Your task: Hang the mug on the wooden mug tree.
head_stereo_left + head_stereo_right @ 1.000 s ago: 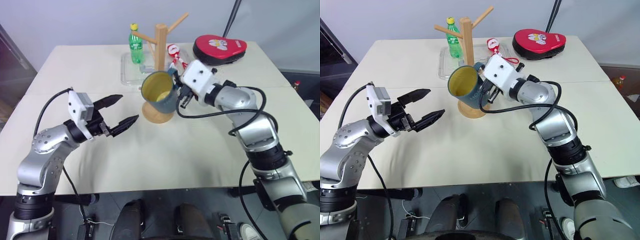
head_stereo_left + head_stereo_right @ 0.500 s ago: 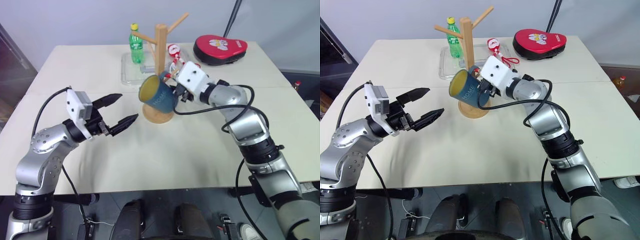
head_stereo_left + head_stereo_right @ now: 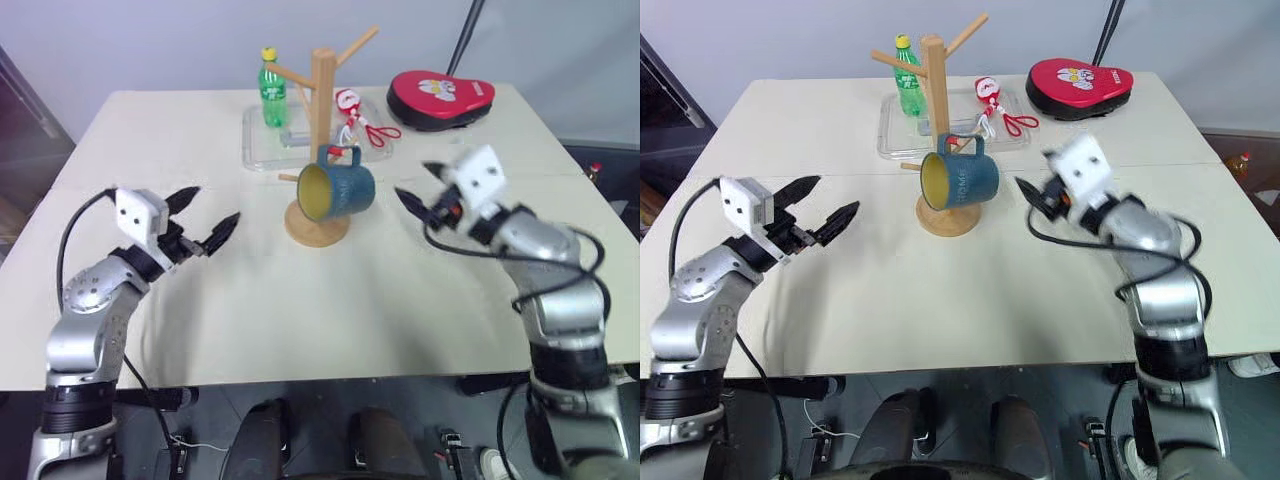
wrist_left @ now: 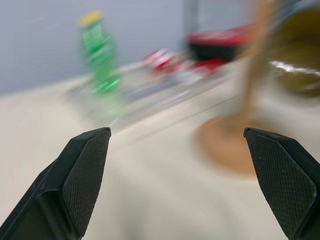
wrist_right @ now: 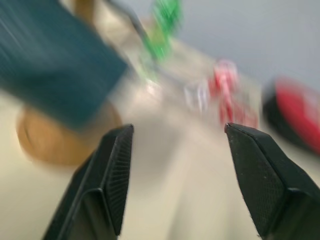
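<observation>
The teal-blue mug (image 3: 338,191) hangs by its handle from a low peg of the wooden mug tree (image 3: 321,92), tipped on its side with its yellow inside facing left. It hangs just above the tree's round base (image 3: 317,229). My right gripper (image 3: 418,188) is open to the right of the mug, apart from it and holding nothing. The right wrist view shows the mug (image 5: 55,65) ahead of the open fingers. My left gripper (image 3: 215,205) is open and empty over the table, left of the tree. The left wrist view has the tree's base (image 4: 225,145) between its spread fingers.
Behind the tree lies a clear tray (image 3: 260,140) with a green bottle (image 3: 270,88) standing in it and a red-and-white item (image 3: 352,110) lying in it. A red pad (image 3: 440,97) rests at the back right. Bare tabletop (image 3: 320,300) lies between my arms.
My right gripper opened, let go of the mug and drew back to the right and down. The mug now hangs from the peg. My left gripper moved left and lower.
</observation>
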Robot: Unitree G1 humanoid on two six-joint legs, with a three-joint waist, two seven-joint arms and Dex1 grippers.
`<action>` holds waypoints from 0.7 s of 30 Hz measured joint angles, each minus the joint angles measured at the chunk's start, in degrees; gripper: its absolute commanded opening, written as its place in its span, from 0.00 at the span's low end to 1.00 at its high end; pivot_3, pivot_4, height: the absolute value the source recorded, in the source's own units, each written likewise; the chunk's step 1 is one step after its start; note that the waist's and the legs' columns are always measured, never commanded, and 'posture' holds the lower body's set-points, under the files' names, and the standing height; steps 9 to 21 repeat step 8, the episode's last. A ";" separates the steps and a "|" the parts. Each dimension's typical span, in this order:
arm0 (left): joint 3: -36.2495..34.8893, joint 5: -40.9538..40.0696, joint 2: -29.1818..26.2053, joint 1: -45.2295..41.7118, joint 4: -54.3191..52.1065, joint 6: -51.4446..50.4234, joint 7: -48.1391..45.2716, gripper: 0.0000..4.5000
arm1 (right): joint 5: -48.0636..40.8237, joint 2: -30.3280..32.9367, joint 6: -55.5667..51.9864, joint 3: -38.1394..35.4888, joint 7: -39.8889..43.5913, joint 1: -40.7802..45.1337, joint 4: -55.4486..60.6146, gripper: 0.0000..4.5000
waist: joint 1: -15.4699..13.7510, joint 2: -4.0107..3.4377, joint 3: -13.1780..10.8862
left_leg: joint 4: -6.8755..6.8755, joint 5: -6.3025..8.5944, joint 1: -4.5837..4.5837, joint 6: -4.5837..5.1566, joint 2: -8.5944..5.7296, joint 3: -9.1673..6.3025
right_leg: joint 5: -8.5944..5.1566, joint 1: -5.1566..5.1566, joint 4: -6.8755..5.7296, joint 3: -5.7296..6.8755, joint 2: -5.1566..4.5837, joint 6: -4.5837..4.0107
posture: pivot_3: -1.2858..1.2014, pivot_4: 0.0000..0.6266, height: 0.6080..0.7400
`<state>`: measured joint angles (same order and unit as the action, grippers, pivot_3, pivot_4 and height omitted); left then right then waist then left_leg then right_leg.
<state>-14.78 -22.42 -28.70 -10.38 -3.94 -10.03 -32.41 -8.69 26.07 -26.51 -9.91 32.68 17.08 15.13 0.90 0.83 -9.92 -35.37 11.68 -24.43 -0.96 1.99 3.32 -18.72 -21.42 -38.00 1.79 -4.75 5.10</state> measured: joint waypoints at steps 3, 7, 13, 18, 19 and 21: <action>-0.13 3.47 1.56 2.51 4.02 3.73 3.19 1.00 | -0.78 -4.07 7.13 -1.19 -2.22 -4.55 -3.92 0.67 | 0.13 0.00 0.00 | -0.01 0.00 0.07 -0.01 0.03 0.01 | 0.00 0.01 -0.07 0.00 0.04 0.00 | 0.52 0.24 0.97; -0.34 5.12 3.12 6.89 6.77 5.35 5.76 1.00 | -1.72 -5.45 13.65 -1.46 -2.56 -6.63 -9.48 0.67 | 0.01 0.00 0.00 | -0.02 0.00 0.07 -0.01 0.03 0.02 | 0.00 0.02 -0.06 -0.01 0.02 0.00 | 0.52 0.24 0.97; -0.40 5.62 3.11 7.84 6.83 5.45 6.41 1.00 | -1.98 -5.58 15.09 -1.46 -2.42 -6.62 -10.91 0.67 | -0.04 0.01 0.00 | -0.02 0.00 0.06 -0.01 0.03 0.01 | 0.00 0.01 -0.06 -0.02 0.01 0.00 | 0.52 0.24 0.97; -0.40 5.62 3.11 7.84 6.83 5.45 6.41 1.00 | -1.98 -5.58 15.09 -1.46 -2.42 -6.62 -10.91 0.67 | -0.04 0.01 0.00 | -0.02 0.00 0.06 -0.01 0.03 0.01 | 0.00 0.01 -0.06 -0.02 0.01 0.00 | 0.52 0.24 0.97; -0.40 5.62 3.11 7.84 6.83 5.45 6.41 1.00 | -1.98 -5.58 15.09 -1.46 -2.42 -6.62 -10.91 0.67 | -0.04 0.01 0.00 | -0.02 0.00 0.06 -0.01 0.03 0.01 | 0.00 0.01 -0.06 -0.02 0.01 0.00 | 0.52 0.24 0.97; -0.40 5.62 3.11 7.84 6.83 5.45 6.41 1.00 | -1.98 -5.58 15.09 -1.46 -2.42 -6.62 -10.91 0.67 | -0.04 0.01 0.00 | -0.02 0.00 0.06 -0.01 0.03 0.01 | 0.00 0.01 -0.06 -0.02 0.01 0.00 | 0.52 0.24 0.97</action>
